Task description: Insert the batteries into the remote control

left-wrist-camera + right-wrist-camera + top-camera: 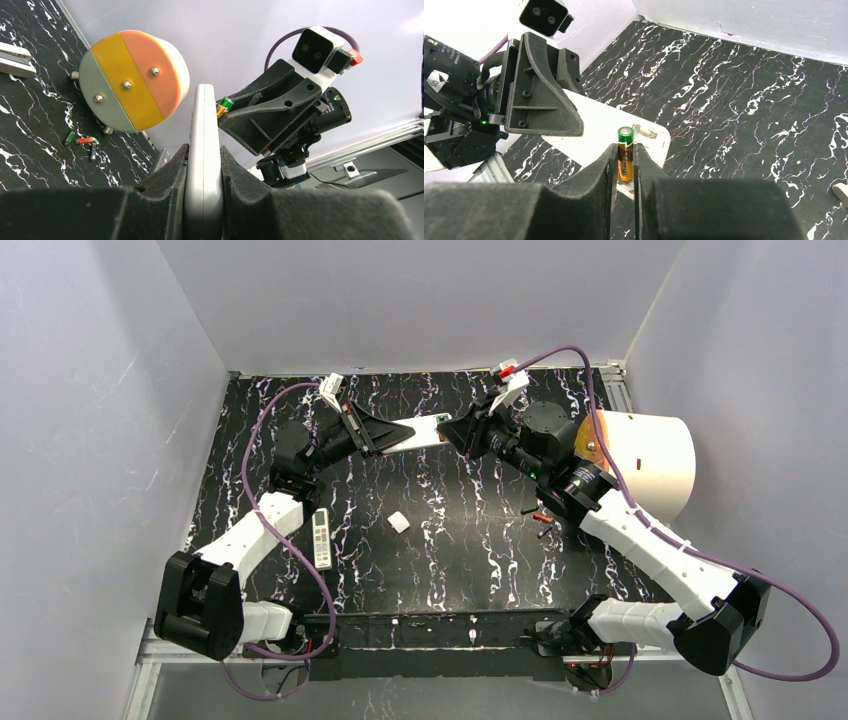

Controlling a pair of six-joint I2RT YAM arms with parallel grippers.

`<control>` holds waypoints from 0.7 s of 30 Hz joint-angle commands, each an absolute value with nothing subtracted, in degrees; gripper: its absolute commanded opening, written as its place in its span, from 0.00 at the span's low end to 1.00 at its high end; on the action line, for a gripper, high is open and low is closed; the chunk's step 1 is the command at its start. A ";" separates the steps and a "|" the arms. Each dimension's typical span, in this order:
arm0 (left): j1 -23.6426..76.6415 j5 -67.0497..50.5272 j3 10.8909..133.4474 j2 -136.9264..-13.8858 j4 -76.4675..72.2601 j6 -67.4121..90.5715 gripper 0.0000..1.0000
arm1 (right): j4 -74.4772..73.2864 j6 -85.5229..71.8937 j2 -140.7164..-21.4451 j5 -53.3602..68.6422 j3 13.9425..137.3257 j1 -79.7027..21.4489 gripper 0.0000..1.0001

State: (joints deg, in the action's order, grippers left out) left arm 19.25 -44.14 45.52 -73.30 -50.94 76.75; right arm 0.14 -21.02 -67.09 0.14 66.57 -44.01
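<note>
One battery point(625, 145), a slim cylinder in a gold-and-black wrap with a green cap, is pinched upright in the right hand point(625, 159), close against the raised remote point(604, 122). The left hand point(202, 156) is pressed tight on that remote's flat faces, holding it above the bench point(470, 540). No cell looks seated. Small metal contacts point(650, 133) show bare at the remote's end, so loading seems barely begun. A few spare batteries point(540, 521) lie loose on the bench, well apart from the remote. The remote is a smooth white plastic slab with rounded corners. The fingers point(594, 175) are matte black and grainy, and the bench is black, veined white like marble.
</note>
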 commanded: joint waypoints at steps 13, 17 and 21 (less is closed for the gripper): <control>19.28 -45.78 46.28 -71.81 -55.83 77.33 0.00 | 0.09 -21.96 -67.75 -1.61 67.88 -43.91 0.28; 19.30 -45.79 46.03 -71.51 -55.88 77.26 0.00 | 0.09 -22.49 -68.00 -2.28 68.19 -43.86 0.27; 19.33 -45.45 46.05 -71.32 -55.90 77.43 0.00 | -1.21 -23.17 -67.62 -3.61 68.20 -43.87 0.21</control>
State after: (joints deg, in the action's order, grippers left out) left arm 19.25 -44.29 45.45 -73.30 -50.96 76.73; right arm 0.19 -22.72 -67.40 -0.12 66.63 -44.01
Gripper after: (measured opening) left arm 0.185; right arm 0.237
